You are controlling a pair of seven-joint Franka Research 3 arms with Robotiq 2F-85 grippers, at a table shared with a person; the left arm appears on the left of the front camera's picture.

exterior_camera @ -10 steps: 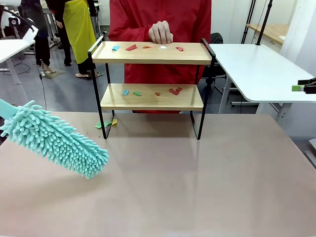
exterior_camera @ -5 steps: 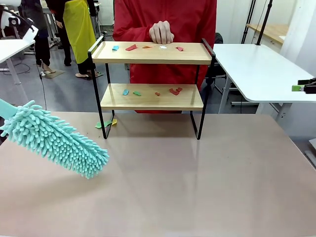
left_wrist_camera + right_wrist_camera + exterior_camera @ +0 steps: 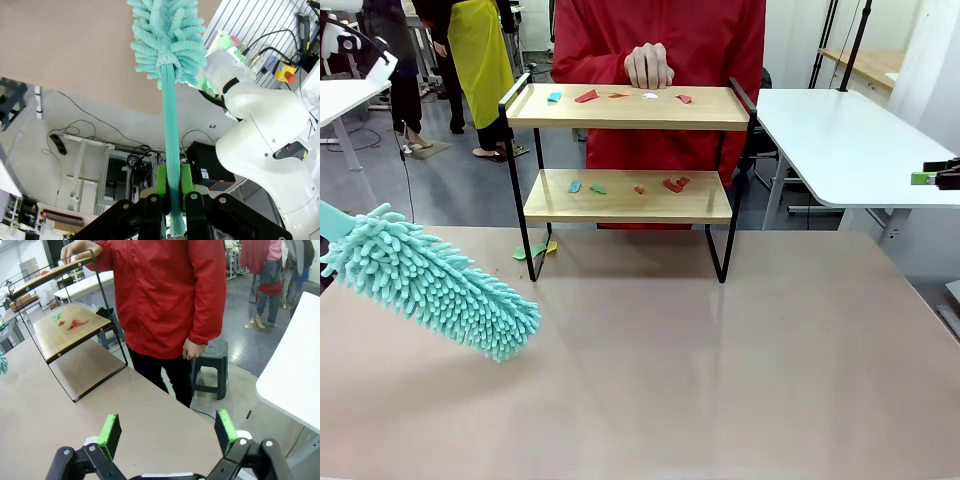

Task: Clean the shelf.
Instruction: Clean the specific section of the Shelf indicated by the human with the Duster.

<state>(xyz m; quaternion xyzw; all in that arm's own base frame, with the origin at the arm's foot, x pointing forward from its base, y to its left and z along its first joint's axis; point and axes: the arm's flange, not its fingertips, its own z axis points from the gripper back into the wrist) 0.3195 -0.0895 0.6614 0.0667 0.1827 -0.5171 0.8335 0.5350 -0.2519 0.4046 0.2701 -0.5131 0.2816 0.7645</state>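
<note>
My left gripper (image 3: pixel 172 182) pinching handle of fluffy teal microfibre duster (image 3: pixel 430 280) — near left. My right gripper (image 3: pixel 167 431) spread wide. Two-tier wooden black-framed shelf (image 3: pixel 710 108) far centre — coloured paper scraps (image 3: pixel 672 184) on both boards.

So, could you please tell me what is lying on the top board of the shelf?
Small paper scraps, blue, red, orange and white, lie scattered along the top board of the shelf. A person's hand sits at its far edge and covers whatever lies beneath it.

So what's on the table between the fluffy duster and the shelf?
Past the duster, mostly bare table in the front view, then green and yellow paper scraps by the left leg of the shelf.
</note>
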